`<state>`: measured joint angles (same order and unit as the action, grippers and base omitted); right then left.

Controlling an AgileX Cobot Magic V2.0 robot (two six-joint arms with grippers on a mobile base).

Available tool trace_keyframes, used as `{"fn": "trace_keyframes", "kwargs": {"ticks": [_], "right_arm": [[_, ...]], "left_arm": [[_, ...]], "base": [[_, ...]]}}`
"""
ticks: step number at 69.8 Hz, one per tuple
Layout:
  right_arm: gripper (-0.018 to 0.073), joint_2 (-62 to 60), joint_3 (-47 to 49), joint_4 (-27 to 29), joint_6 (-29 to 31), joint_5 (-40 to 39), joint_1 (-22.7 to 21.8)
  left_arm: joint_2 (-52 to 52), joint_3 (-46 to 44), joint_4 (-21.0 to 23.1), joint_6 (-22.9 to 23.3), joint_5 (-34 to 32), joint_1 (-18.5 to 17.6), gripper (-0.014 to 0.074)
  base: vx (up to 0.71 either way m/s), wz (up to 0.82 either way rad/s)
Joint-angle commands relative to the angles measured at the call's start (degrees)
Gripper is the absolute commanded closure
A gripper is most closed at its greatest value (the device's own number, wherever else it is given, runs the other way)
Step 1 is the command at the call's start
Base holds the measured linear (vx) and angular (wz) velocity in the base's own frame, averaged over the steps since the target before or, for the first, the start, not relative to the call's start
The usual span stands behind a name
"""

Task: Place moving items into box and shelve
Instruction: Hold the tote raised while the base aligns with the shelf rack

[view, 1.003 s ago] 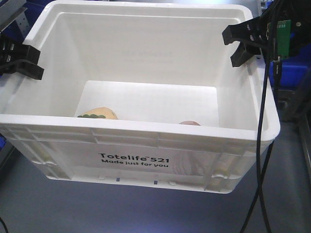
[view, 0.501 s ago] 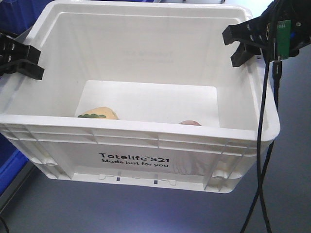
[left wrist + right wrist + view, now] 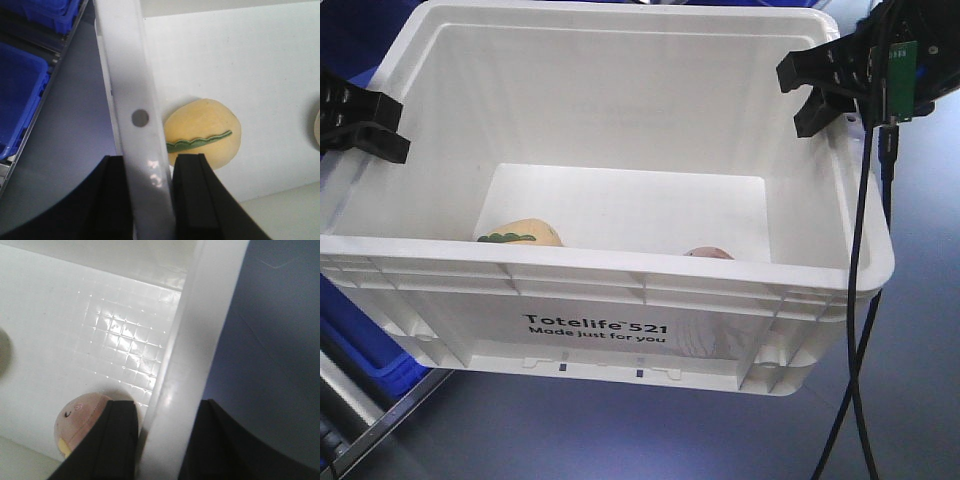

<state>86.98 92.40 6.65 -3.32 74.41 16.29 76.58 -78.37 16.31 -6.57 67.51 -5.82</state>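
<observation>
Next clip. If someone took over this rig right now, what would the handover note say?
Left gripper: jaws clamped across the left rim of the white Totelife box.
Right gripper: jaws clamped across the right rim.
Items: the cream-yellow toy food with the green leaf mark and the pinkish-brown toy food lie apart on the box floor, near the front wall.
Done: both items are in the box, and it is gripped on both sides.
Left: set the box on the shelf and release. Blue bins sit close on the left side, so mind them.
</observation>
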Motion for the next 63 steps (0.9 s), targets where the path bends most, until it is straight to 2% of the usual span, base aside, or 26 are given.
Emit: {"fn": "trace_keyframes", "kwargs": {"ticks": [1, 63], "right_arm": [[0.0571, -3.0, 2.7, 3.1, 2.0, -4.3, 0.0], [0.0571, -3.0, 2.7, 3.1, 2.0, -4.1, 0.0]], "left_arm": [[-2.3, -2.7, 4.0, -0.5, -5.0, -0.4, 0.0613], [-2.3, -2.7, 4.0, -0.5, -5.0, -0.4, 0.0613]], "base": [[0.11, 0.60], [-0.03, 0.45]]}}
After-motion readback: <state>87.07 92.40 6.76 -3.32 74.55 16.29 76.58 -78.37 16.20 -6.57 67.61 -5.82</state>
